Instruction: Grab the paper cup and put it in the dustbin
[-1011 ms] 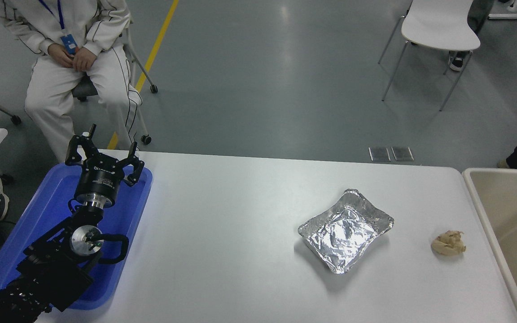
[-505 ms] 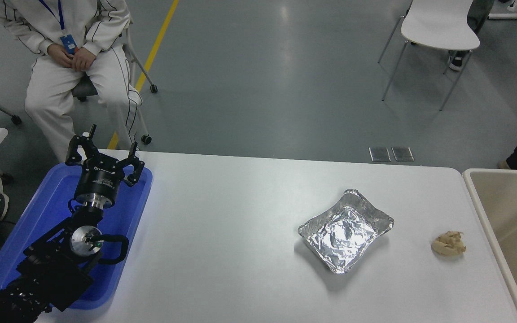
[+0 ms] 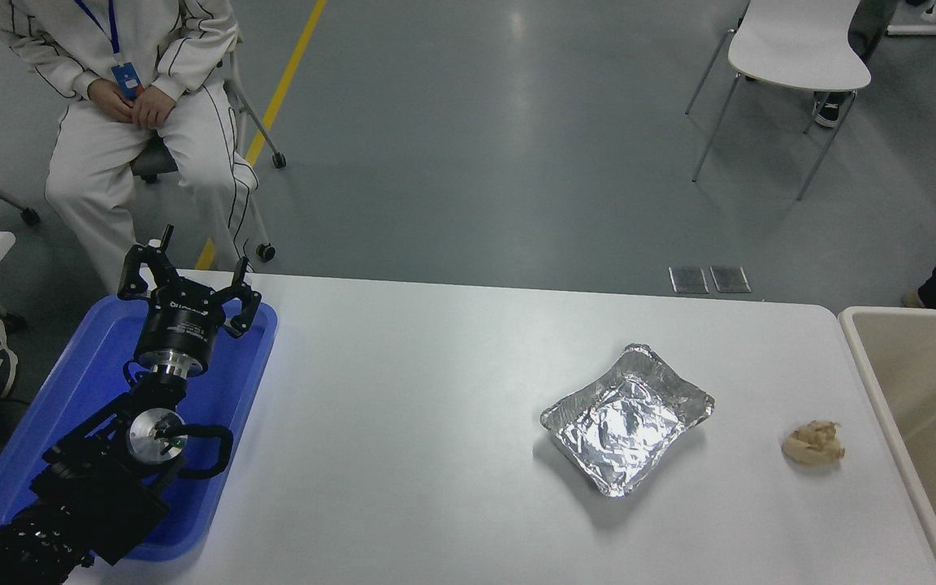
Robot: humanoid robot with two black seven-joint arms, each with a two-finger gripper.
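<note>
The beige dustbin (image 3: 931,357) stands against the table's right end, cut off by the picture's edge, and only part of its inside shows. The paper cup is out of view. My left gripper (image 3: 190,275) is parked above the blue tray (image 3: 86,374) at the lower left, open, with nothing between its fingers. My right arm does not show in the head view.
A silver foil tray (image 3: 626,416) lies right of the table's middle. A small beige lumpy wad (image 3: 812,444) sits between it and the bin. A person in white sits beyond the far left corner. A white chair (image 3: 797,49) stands at the far right.
A pale shape now shows at the right edge inside the bin. The left arm, foil tray and wad have not moved.
</note>
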